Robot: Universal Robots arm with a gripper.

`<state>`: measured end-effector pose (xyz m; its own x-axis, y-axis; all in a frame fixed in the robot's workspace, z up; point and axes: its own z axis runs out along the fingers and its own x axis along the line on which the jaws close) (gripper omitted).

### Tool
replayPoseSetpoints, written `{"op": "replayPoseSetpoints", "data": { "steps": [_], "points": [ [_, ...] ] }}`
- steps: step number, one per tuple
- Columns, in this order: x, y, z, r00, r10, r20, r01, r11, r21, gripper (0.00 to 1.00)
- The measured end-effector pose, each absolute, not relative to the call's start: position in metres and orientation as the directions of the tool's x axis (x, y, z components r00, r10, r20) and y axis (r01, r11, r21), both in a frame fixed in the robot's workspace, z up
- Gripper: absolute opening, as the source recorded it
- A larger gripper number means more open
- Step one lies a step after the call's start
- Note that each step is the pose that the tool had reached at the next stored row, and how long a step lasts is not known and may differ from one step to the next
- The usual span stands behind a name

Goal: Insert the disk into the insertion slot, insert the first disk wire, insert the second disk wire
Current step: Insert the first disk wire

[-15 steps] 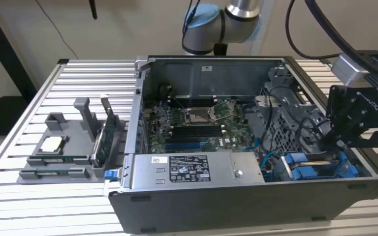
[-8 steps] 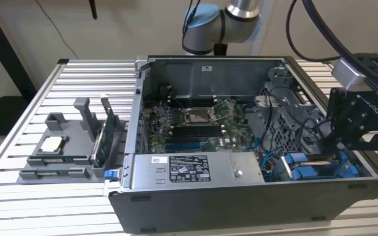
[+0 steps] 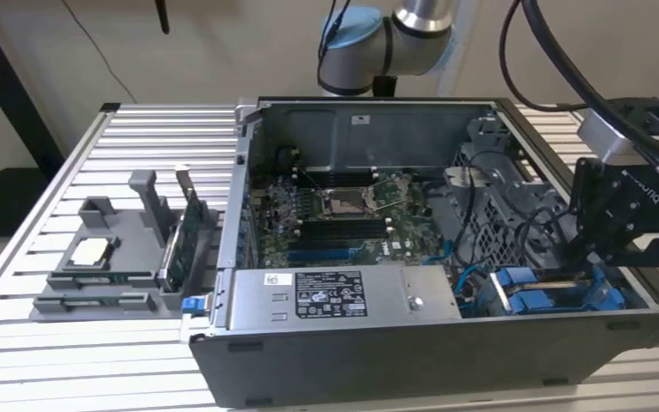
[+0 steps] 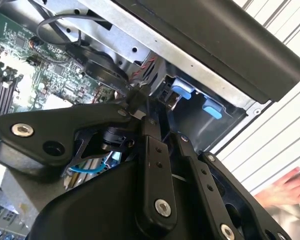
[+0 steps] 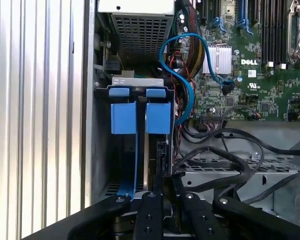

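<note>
1. Gripper [image 3: 596, 256] reaches down into the open computer case [image 3: 353, 129] at the case's front corner on the exterior view's right; its black body is above the case rim and its tip is below it
2. Its fingers [image 5: 149, 215] are drawn together into one narrow tip, which in the first wrist view stands right against the disk's long edge; I cannot tell whether anything is pinched between them
3. Standing on edge, the disk [image 5: 158, 118] shows by its bright blue carrier frame and sits deep inside the insertion slot [image 5: 102, 160], with its blue end tabs at the slot's mouth
4. Just beside the disk is a second blue carrier [image 5: 123, 117], between it and the case's outer wall, but a free gap is still left on that side
5. On the disk's other side a blue wire [image 5: 187, 85] loops from close to the carrier across to the motherboard [image 5: 260, 50], and black cables [image 5: 225, 155] cross the perforated metal next to the gripper, crowding that edge
6. Along the case's front edge lies the power-supply box [image 3: 329, 296], ending just beside the slot
7. Near the slatted table [image 3: 32, 360] edge on the exterior view's left sits a grey parts tray [image 3: 112, 257], well apart from the gripper
8. Outside the case wall, a person's hand [image 4: 290, 187] is at the table's edge, away from the case
</note>
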<state>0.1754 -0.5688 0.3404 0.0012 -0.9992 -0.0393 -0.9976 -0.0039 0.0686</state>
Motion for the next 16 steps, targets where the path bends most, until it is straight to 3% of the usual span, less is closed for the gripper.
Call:
{"op": "replayPoseSetpoints", "data": {
  "steps": [12,14,16],
  "points": [
    [0.1769,-0.5687,0.3316,-0.009,-0.999,-0.04,-0.998,0.006,0.068,0.19],
    [0.1767,-0.5687,0.3343,-0.011,-0.999,-0.041,-0.998,0.008,0.069,0.27],
    [0.1767,-0.5687,0.3404,-0.011,-0.999,-0.039,-0.998,0.008,0.069,0.27]
  ]
}}
